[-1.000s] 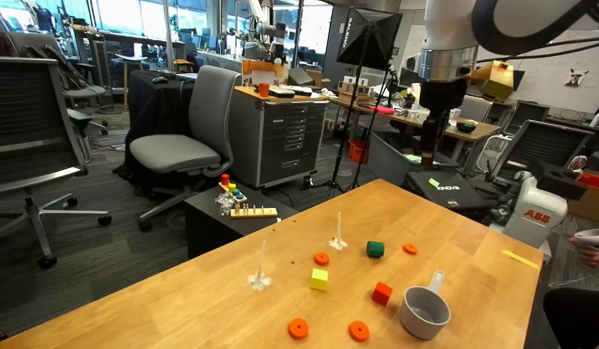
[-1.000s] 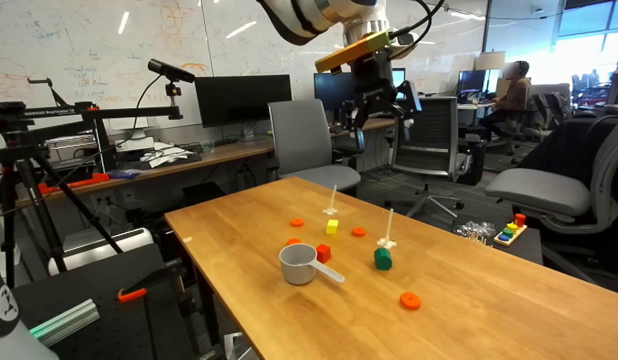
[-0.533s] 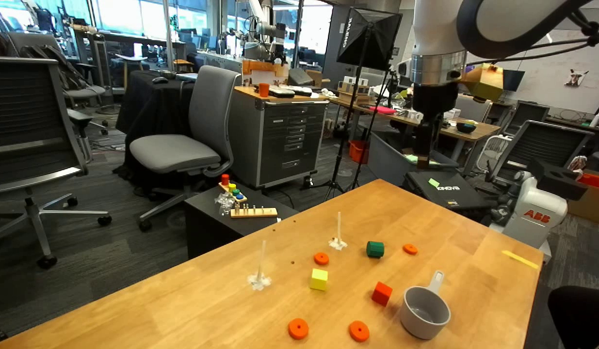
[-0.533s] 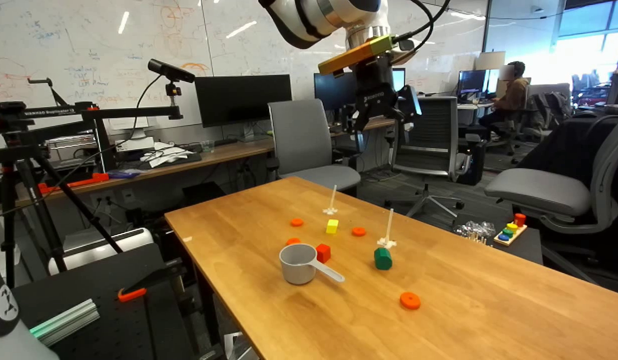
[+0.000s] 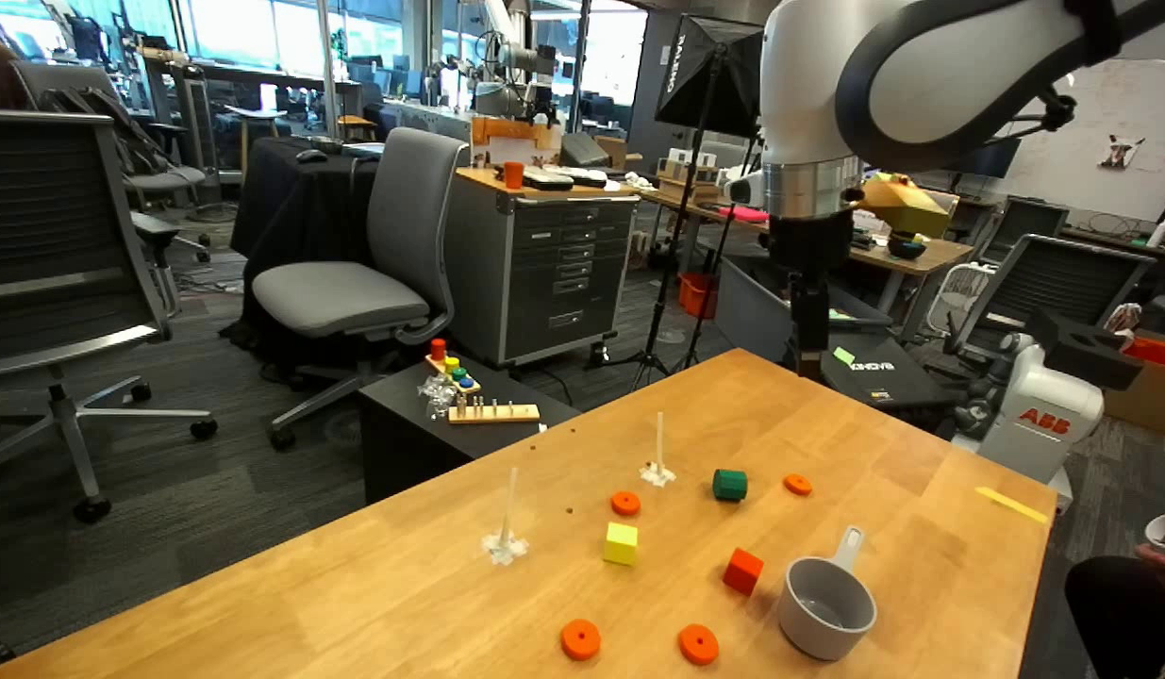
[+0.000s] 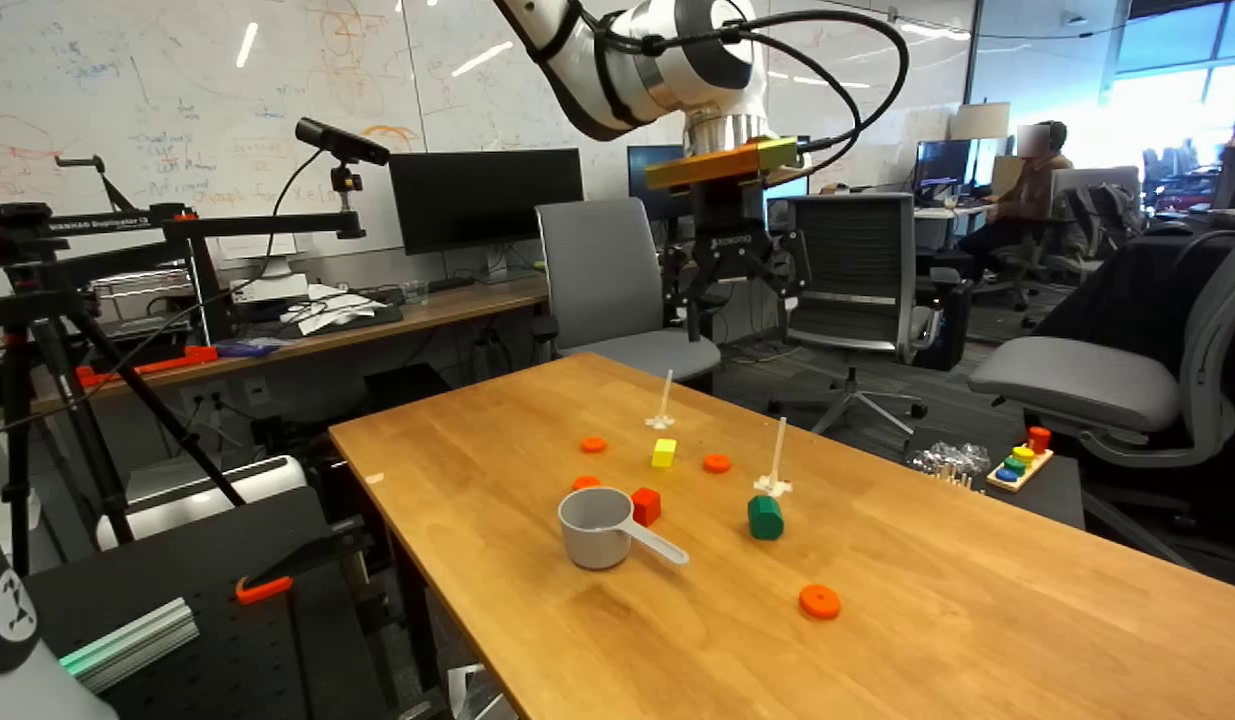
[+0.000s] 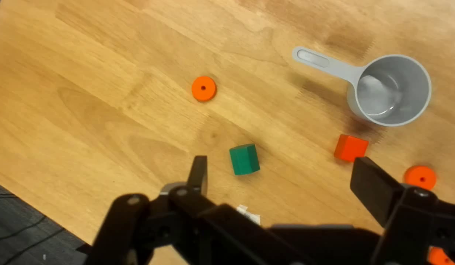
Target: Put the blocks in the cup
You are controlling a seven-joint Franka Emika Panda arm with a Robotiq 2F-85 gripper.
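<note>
The grey cup stands upright on the table, its bare inside showing in the wrist view. Close beside it sits the red block. A green block lies on its side, and a yellow block rests farther off. Orange discs lie scattered flat around them. My gripper hangs high over the table with its jaws wide open and nothing between them. In the wrist view the green block appears between the fingers of the gripper, well below. The right fingertip overlaps a corner of the red block.
Two thin upright pegs, a nearer peg and a farther peg, are taped to the wooden table. A black stand with toy pieces is beside the table. Chairs stand beyond the far edge.
My gripper has come down toward the table and shifted left in both exterior views, its camera mount now more level. Blocks, discs and cup have stayed where they were.
</note>
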